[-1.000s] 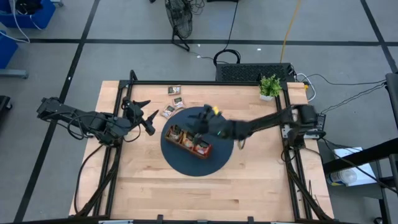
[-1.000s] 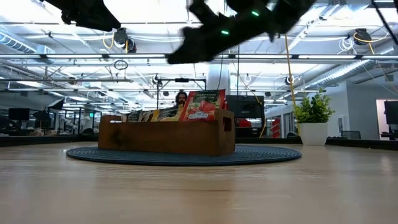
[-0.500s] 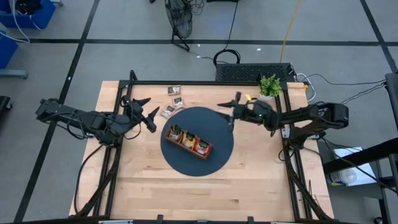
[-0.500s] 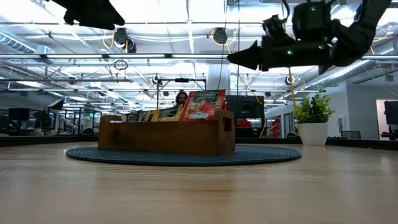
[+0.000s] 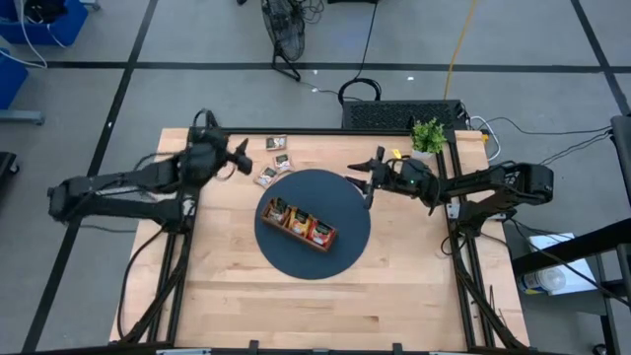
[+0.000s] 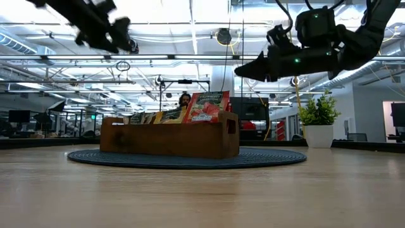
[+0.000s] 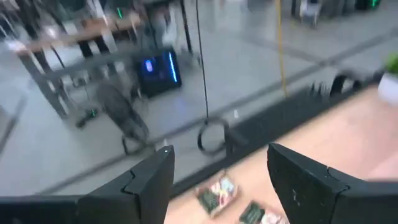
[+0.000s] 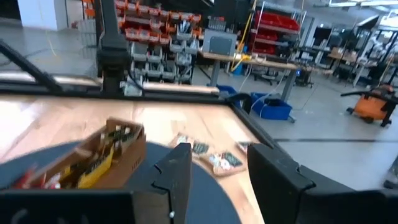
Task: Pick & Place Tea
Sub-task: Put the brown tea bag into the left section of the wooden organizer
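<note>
Small flat square tea sachets [image 5: 277, 161] lie loose on the light wooden table [image 5: 237, 286] near its far edge, just beyond the rim of the round dark blue mat [image 5: 345, 237]; three show from above, dark with white. More sachets, red [image 6: 207, 106], orange and dark, stand upright in the long three-compartment wooden tray [image 5: 298, 224], which sits at an angle in the middle of the mat. The left gripper [image 5: 240, 158] hangs above the table just beside the loose sachets, jaws apart and holding nothing. The right gripper [image 5: 367, 180] hovers over the mat's far right edge, jaws apart and empty. A small green potted plant [image 5: 428, 137] stands at the table's far right corner.
</note>
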